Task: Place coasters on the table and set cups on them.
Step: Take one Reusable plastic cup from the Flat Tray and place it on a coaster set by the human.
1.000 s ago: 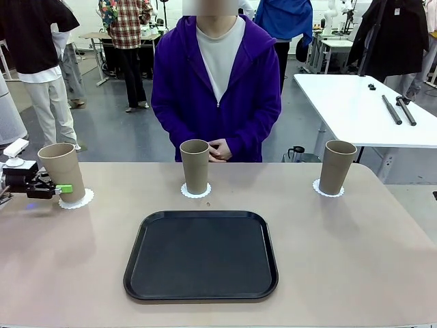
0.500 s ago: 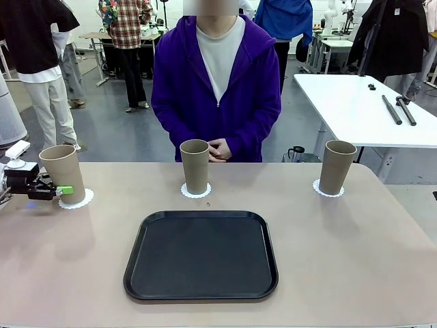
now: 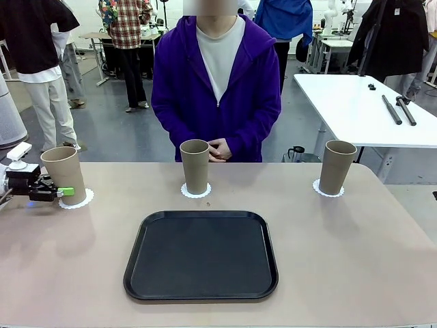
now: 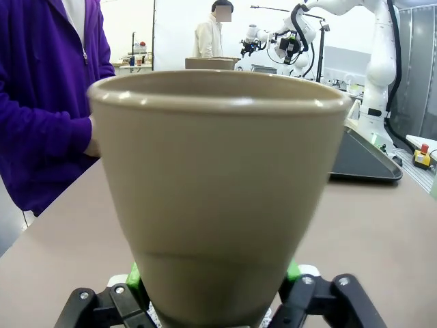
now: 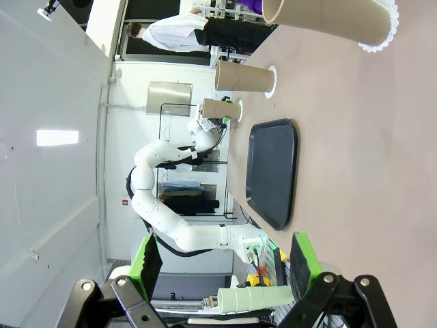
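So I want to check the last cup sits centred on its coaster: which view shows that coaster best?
The front view: the leftmost coaster shows as a lacy white disc under the left cup, beside the left gripper. In the left wrist view the cup hides nearly all of it. The right wrist view shows it far off and tiny.

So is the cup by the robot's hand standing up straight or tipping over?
Nearly straight. The left cup leans only slightly, its base on the coaster, with the left gripper around its bottom.

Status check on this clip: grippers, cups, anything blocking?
Left gripper open around the left cup, which stands on its coaster. Right gripper open, empty. Other two cups on coasters. No obstruction; black tray bare.
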{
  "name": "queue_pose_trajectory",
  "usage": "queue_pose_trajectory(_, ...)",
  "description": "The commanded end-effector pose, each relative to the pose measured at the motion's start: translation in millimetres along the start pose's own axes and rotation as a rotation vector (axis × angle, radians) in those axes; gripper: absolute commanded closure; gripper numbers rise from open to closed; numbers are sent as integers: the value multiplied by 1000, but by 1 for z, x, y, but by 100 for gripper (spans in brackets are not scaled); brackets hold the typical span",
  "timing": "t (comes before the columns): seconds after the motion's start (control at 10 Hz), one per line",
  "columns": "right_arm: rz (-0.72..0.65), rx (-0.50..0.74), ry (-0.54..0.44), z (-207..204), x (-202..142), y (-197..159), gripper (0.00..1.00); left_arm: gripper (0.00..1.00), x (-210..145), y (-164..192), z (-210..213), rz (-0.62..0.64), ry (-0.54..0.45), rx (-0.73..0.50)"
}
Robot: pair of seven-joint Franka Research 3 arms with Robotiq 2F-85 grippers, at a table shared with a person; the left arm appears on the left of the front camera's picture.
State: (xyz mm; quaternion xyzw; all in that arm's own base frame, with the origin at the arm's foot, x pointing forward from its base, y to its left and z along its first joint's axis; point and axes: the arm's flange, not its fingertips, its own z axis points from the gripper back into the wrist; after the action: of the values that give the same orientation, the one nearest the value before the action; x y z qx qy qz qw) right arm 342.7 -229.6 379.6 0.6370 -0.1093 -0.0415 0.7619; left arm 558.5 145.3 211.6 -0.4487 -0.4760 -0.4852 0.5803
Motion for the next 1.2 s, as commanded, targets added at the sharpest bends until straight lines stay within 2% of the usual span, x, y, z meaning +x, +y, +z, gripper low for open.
queue_pose_trajectory(0.0, -6, 1, 2, 0, -1, 1, 0, 0, 2, 6, 2, 14, -7, -21)
queue_pose_trajectory(0.5, -6, 1, 2, 0, -1, 1, 0, 0, 3, 5, 3, 26, 21, -37)
queue_pose_trajectory(1.1, -6, 1, 2, 0, -1, 1, 0, 0, 3, 7, 13, 35, 165, -67)
